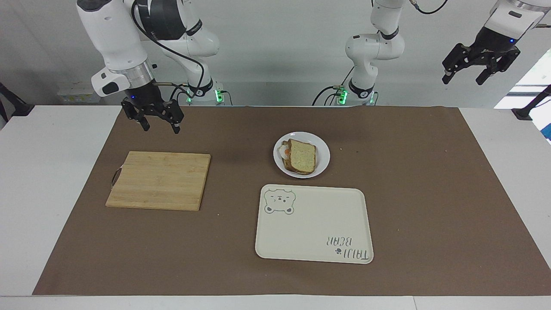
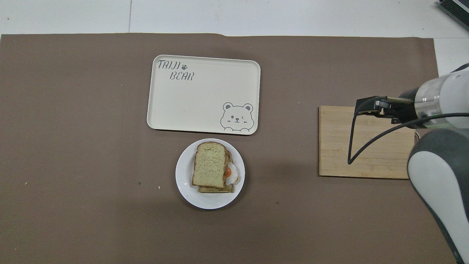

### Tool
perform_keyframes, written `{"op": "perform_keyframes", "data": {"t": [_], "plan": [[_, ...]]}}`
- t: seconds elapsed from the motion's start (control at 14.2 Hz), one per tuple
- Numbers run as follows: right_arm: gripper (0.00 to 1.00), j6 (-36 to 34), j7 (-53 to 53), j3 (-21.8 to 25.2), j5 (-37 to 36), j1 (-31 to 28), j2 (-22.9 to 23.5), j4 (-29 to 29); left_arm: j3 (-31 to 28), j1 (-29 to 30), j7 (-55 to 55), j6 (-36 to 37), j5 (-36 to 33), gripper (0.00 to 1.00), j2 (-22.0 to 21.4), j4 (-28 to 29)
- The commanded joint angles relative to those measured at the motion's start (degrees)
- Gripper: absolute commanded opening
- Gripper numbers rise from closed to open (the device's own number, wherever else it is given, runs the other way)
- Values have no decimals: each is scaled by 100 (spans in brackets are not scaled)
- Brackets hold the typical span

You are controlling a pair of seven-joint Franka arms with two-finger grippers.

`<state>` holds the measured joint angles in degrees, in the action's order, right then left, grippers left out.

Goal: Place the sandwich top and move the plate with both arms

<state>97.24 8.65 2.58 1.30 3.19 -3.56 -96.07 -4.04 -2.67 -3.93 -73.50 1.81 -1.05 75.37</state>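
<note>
Right claw (image 1: 160,128) up over the mat at 12 o'clock of the cutting board (image 1: 159,180) in the facing view, fingers apart and empty; left claw (image 1: 462,79) high off the tabletop's (image 1: 508,181) end, at 2 o'clock of the plate (image 1: 323,148), likewise spread, waiting. Bread slice (image 1: 303,156) already atop the egg sandwich on the plate, at 12 o'clock of the bear tray (image 1: 314,228). Likely trouble: slice skewed, egg poking out, so prone to sliding under uneven two-claw lifting; shallow rim easy to lose from a pinch; tray edge close enough to snag.
</note>
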Motion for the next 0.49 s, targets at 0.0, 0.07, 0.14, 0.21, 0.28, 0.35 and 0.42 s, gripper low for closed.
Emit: {"op": "perform_keyframes", "data": {"t": [0.0, 0.07, 0.14, 0.21, 0.28, 0.35, 0.42], "plan": [[100, -528, -433, 58, -121, -73, 30, 526, 9, -23, 155, 99, 21, 100, -44, -58], [100, -739, -538, 58, -260, -73, 30, 624, 9, -23, 121, 134, 21, 100, -70, -23], [100, -828, -626, 76, -436, -73, 22, 642, 9, -23, 103, 108, 21, 100, -132, 73], [100, -812, -636, 145, -472, -65, -39, 599, 9, -23, 68, 56, 21, 100, -202, 205], [100, -803, -627, 181, -420, -38, -170, 468, 26, -23, 68, 29, 39, 100, -237, 267], [100, -820, -627, 181, -394, -12, -250, 327, 44, -23, 68, 11, 169, 100, -238, 302], [100, -812, -627, 181, -376, -3, -286, 291, 44, -23, 76, 3, 353, 100, -273, 329]]}}
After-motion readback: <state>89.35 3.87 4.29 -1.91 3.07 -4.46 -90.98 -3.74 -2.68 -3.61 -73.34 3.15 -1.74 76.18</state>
